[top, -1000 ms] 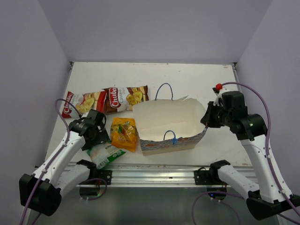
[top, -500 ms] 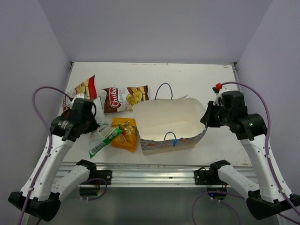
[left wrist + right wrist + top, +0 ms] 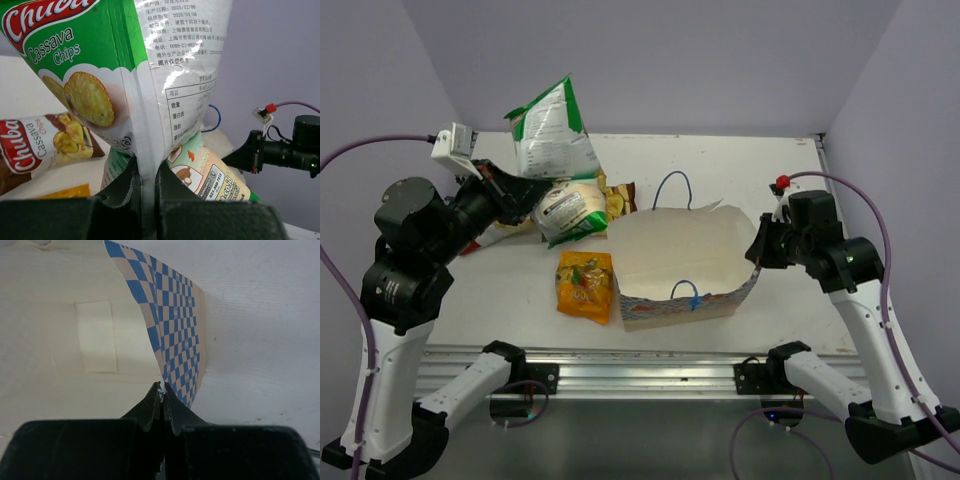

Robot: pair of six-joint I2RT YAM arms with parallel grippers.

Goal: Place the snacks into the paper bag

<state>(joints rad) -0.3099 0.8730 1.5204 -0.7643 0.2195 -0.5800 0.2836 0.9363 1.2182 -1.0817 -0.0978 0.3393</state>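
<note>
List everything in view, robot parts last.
Green-white crinkly chip packet: 1, green and white, lifted above the table's left rear.
Brown-white crinkly chip packet: 1, brown and white, on the table left of the bag, partly hidden.
Red crinkly chip packet: 1, red and white, far left, mostly behind the left arm.
Small orange-yellow packet: 1, on the table by the bag's near left corner.
Blue-and-red patterned paper bag: 1, white inside, blue cord handles, centre, open, nothing visible inside.
White table: 1.
Left pincer: shut on the green-white packet.
Right pincer: shut on the bag's right rim.
</note>
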